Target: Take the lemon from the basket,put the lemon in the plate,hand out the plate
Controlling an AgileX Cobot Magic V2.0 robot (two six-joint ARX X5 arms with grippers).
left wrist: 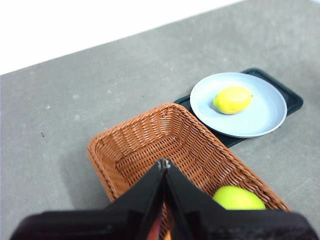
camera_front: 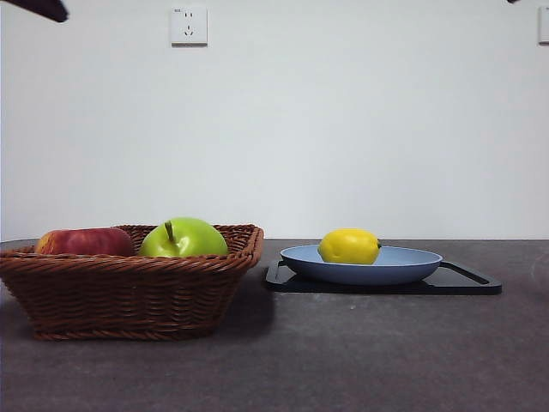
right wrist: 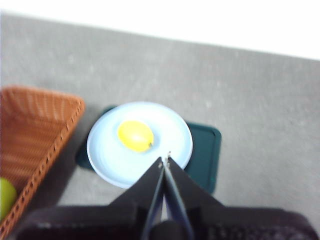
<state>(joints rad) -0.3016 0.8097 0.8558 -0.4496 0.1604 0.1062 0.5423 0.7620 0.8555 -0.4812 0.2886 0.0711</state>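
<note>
The yellow lemon (camera_front: 349, 246) lies in the light-blue plate (camera_front: 412, 266), which rests on a flat black tray (camera_front: 467, 281). The brown wicker basket (camera_front: 129, 287) stands at the left. In the left wrist view my left gripper (left wrist: 164, 163) is shut and empty, high above the basket (left wrist: 150, 140), with the lemon (left wrist: 232, 99) and plate (left wrist: 260, 117) beyond. In the right wrist view my right gripper (right wrist: 165, 160) is shut and empty, high above the plate's (right wrist: 107, 150) rim, near the lemon (right wrist: 135, 135). In the front view only black tips show at the top corners.
The basket holds a red apple (camera_front: 84, 242) and a yellow-green apple (camera_front: 184, 238) with a stem, also seen in the left wrist view (left wrist: 239, 198). A wall socket (camera_front: 189, 26) is on the white wall behind. The table (camera_front: 360, 360) is dark grey.
</note>
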